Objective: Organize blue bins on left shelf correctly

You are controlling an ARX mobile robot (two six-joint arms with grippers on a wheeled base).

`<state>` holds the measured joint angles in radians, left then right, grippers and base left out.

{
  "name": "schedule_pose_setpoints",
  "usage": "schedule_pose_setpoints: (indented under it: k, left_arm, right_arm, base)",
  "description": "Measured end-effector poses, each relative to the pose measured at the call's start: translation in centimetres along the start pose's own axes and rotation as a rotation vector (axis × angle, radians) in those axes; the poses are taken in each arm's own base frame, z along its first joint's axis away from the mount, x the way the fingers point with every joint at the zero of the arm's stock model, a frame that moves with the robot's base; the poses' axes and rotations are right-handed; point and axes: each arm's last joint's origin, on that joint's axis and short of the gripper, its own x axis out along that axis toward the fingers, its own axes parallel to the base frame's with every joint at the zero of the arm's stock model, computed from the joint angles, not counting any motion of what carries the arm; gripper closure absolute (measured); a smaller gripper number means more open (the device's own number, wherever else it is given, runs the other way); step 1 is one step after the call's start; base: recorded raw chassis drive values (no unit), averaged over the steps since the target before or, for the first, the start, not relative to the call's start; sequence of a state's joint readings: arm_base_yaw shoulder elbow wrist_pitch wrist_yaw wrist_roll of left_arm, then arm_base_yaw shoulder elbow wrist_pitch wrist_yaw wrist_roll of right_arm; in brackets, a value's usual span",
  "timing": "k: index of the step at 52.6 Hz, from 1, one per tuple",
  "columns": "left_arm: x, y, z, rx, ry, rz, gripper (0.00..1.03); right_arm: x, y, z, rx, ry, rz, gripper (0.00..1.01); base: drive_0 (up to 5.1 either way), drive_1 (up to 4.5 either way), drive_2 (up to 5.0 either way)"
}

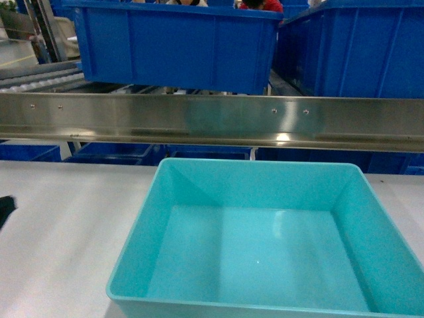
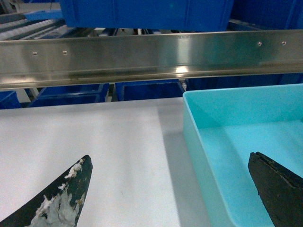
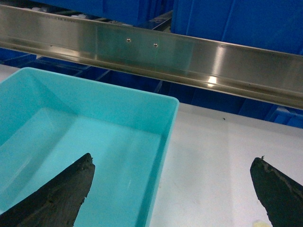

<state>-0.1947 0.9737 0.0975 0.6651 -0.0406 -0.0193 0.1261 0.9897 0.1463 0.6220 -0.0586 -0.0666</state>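
A light turquoise blue bin (image 1: 265,252) stands empty on the grey tabletop (image 1: 59,232), just in front of the left shelf's steel rail (image 1: 212,119). My left gripper (image 2: 169,158) is open, and its fingers (image 2: 71,191) straddle the bin's (image 2: 246,123) left wall, one outside over the table and one over the inside. My right gripper (image 3: 173,158) is open too and straddles the bin's (image 3: 94,132) right wall the same way. Neither touches the bin. The head view shows just one fingertip, at its left edge.
Two dark royal-blue bins (image 1: 172,43) (image 1: 358,46) sit on the shelf level above the rail, with white rollers (image 1: 33,79) to their left. More dark blue bins (image 1: 112,154) lie under the rail. A black (image 1: 3,209) gripper fingertip pokes in at the table's left edge.
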Motion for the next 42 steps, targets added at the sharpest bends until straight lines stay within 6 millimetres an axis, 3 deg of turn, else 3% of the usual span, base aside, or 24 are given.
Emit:
schedule_pose_setpoints:
  k: [11,22,30,42]
  left_arm:
    - [5.0,-1.5,0.3,0.017,0.177,-0.077,0.05]
    - [8.3,-3.0,1.7,0.03,0.221,-0.118,0.05]
    - [10.2,-3.5,2.3,0.016,0.267,-0.118,0.05]
    - [12.4,-4.2,0.9,0.004,0.387,-0.112,0.05]
  right_arm:
    - [3.9,0.3,-0.2,-0.002,0.153,0.046,0.03]
    - [6.2,0.2,0.7,0.0,0.186,0.049,0.03]
    - [7.7,0.2,0.6,-0.005,0.268,0.07,0.03]
    - [10.3,0.1,-0.1,-0.018,0.404,0.082,0.03]
  base:
    - [0.0,0.0,0.0]
    - [0.0,0.0,0.0]
    - [0.0,0.0,0.0]
    - [0.0,0.0,0.0]
